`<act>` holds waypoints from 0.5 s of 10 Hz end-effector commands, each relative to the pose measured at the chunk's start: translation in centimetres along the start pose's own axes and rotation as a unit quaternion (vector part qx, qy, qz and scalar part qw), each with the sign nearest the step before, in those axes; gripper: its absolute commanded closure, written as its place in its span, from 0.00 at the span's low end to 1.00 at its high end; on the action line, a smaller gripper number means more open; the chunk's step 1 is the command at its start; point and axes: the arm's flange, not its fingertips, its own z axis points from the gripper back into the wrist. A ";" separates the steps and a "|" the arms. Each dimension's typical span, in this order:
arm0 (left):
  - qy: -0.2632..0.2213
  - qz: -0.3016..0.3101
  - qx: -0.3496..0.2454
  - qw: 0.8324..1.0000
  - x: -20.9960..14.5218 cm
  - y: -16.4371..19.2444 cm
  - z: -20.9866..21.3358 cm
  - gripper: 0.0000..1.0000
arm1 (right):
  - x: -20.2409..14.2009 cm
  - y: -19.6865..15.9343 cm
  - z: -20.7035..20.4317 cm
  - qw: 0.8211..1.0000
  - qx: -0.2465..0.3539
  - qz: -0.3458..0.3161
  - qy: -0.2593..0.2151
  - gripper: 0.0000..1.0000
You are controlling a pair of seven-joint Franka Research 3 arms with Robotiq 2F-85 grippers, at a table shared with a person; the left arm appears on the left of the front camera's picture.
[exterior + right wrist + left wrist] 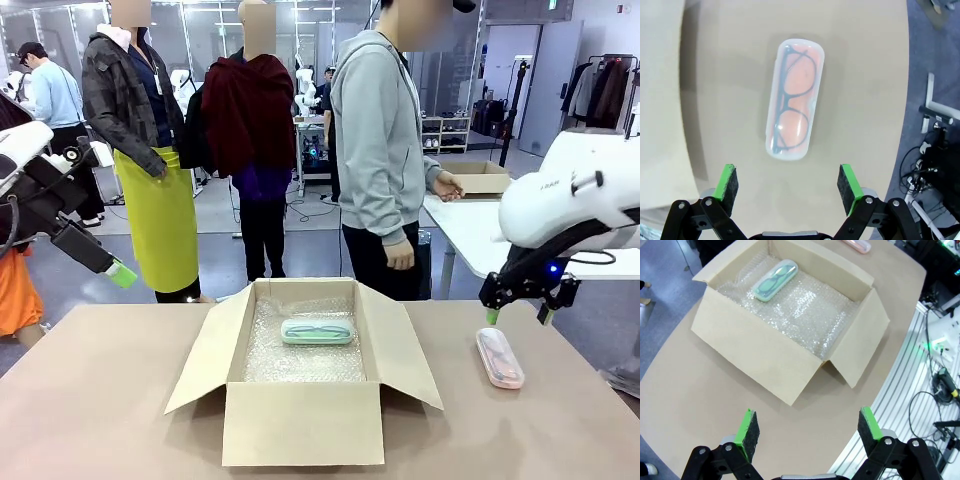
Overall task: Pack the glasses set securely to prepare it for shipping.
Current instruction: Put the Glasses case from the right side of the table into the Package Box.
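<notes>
End effector (787,174) (right) gapes empty above pink case (792,100).

You've got bare table (90,400) around the pink case (792,100), and the right gripper (787,172) hangs right above it with jaws spread wider than the case is across, nothing in between. The main thing in your way is the open cardboard box (303,430) mid-table: its 2 side flaps (205,350) splay down and out, the right flap (400,350) leaning toward the pink case without touching it. From straight above the box is wide open, the mint case (317,331) lying at the far end on bubble wrap (300,368), near part free.
</notes>
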 end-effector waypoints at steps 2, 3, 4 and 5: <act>-0.007 -0.009 -0.012 1.000 -0.1 0.1 0.3 0.00 | 1.0 0.4 -3.7 0.999 -0.024 -0.046 -0.011 0.00; -0.007 -0.009 -0.012 1.000 -0.1 0.1 0.3 0.00 | 1.1 0.4 -5.2 0.999 -0.027 -0.044 -0.009 0.00; -0.007 -0.009 -0.012 1.000 -0.1 0.1 0.3 0.00 | 1.5 0.3 -6.3 0.998 -0.029 -0.052 -0.019 0.00; -0.007 -0.009 -0.012 1.000 -0.1 0.1 0.3 0.00 | 2.0 0.2 -7.3 0.998 -0.023 -0.060 -0.018 0.00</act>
